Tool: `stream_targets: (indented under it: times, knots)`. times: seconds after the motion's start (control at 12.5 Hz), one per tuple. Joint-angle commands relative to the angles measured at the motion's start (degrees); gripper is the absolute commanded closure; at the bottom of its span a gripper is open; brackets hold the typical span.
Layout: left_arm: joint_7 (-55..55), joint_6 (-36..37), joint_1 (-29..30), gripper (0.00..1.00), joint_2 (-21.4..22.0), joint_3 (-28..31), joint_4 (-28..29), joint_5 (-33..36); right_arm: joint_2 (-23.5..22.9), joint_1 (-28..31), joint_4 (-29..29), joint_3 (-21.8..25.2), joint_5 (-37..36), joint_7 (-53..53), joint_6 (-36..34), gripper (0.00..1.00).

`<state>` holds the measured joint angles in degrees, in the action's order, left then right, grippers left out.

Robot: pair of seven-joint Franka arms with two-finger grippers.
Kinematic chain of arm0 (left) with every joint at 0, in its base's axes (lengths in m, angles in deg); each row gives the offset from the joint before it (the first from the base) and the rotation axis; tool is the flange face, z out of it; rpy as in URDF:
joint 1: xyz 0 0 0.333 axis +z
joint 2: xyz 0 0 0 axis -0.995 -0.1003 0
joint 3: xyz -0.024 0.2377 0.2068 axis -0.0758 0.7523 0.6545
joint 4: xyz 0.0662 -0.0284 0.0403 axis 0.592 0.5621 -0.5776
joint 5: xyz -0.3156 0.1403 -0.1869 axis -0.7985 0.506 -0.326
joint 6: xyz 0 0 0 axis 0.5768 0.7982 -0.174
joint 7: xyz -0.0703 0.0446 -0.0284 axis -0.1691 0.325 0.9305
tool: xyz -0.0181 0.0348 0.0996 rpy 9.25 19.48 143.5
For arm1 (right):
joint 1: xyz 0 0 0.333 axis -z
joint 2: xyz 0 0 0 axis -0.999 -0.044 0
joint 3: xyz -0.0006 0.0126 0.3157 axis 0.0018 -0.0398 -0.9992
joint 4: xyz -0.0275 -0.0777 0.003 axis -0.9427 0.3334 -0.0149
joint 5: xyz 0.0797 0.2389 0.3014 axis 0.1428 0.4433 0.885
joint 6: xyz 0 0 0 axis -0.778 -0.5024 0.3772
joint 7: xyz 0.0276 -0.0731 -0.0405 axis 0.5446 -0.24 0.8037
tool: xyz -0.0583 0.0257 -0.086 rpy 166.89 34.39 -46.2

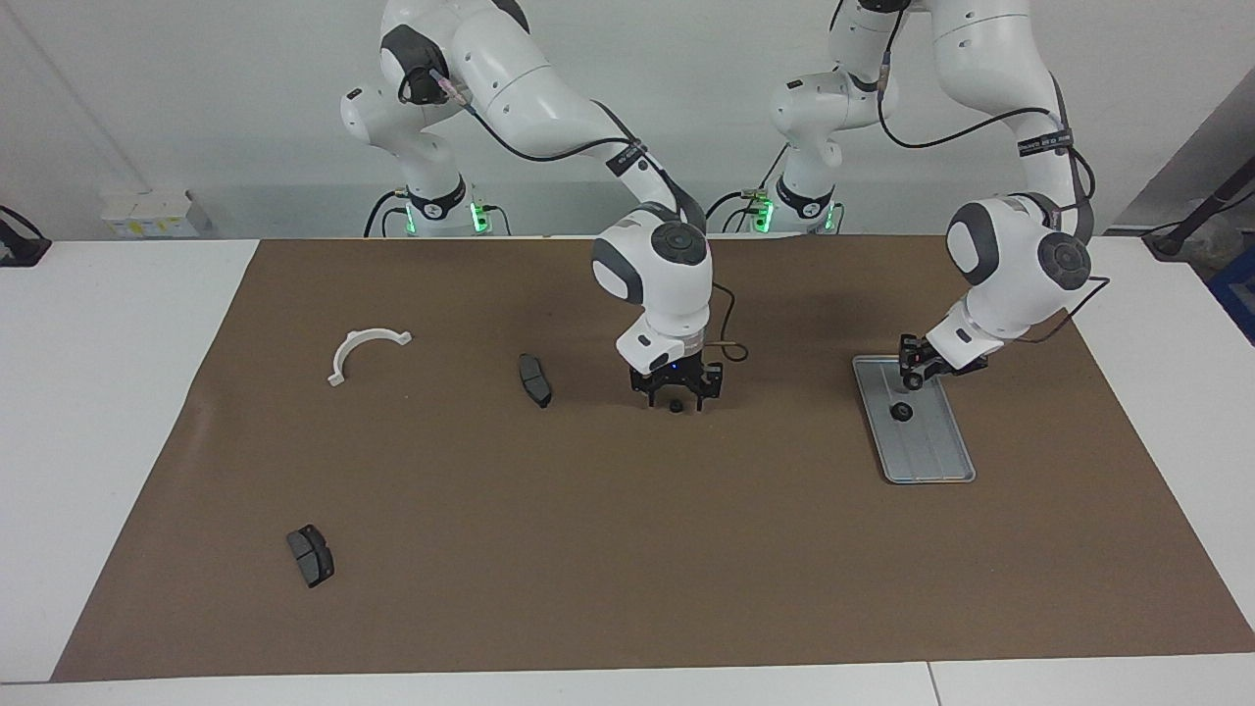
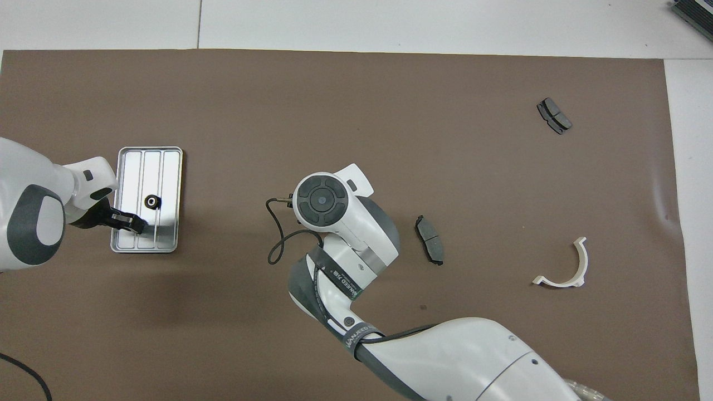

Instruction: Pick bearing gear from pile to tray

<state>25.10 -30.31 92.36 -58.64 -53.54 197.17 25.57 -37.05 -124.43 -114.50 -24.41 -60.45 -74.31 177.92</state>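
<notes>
The right gripper (image 1: 675, 395) hangs at the middle of the facing view, pointing straight down, its jaws released and standing apart. Between the fingertips, just at their level, sits a small black round piece (image 1: 676, 405), low on the brown mat (image 1: 588, 569) or touching it; I cannot tell which. In the overhead view the right arm's wrist covers both. The piece lies directly under the jaws, not to either side, and being round it offers no long axis to line up with. As I judge it, any coming grasp is a plain close with no turn of the wrist.

Outward from there, the tray (image 1: 931, 461) lies well apart, toward the left arm's end of the table, its long axis running away from the robots. One black bearing gear (image 1: 899, 412) already rests in it, in the half nearer the robots. The left gripper (image 1: 914, 371) is over that same end of the tray, just beside the gear and apart from it; whether it is open or closed I cannot tell. The left arm is nearer the tray, the right arm nearer the loose piece.
</notes>
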Motion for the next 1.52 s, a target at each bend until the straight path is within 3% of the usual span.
stream_targets:
  times: [0.0,0.16,0.56,0.96,1.2,1.44]
  knots:
    - [0.97,-1.21,0.24,0.0,2.04,-0.31,1.04,-0.36,3.56,4.58,-1.04,-0.15,-1.19,0.49,0.34,0.0]
    - [-0.95,-1.21,-1.07,0.0,1.87,-0.49,-0.63,-0.36,8.11,8.62,-3.31,-0.24,-0.93,3.12,-0.97,0.0]
    - [-25.44,-2.09,-13.27,0.0,1.17,-0.57,-3.62,-0.36,21.48,17.15,-14.82,-0.24,-0.66,13.13,-1.59,0.0]
    - [-54.09,-10.95,-26.9,0.0,-3.12,-0.58,-6.16,-0.36,27.2,24.1,-15.01,-0.24,-0.13,21.66,-9.06,0.0]
    - [-63.77,-13.5,-32.44,0.0,-7.52,-0.58,-10.56,-0.36,30.98,28.67,-14.14,-0.32,0.04,28.59,-14.32,0.0]
    - [-67.93,-17.03,-36.84,0.0,-9.64,-0.58,-10.57,-0.36,33.36,32.01,-10.55,-0.15,2.58,35.19,-21.6,0.0]
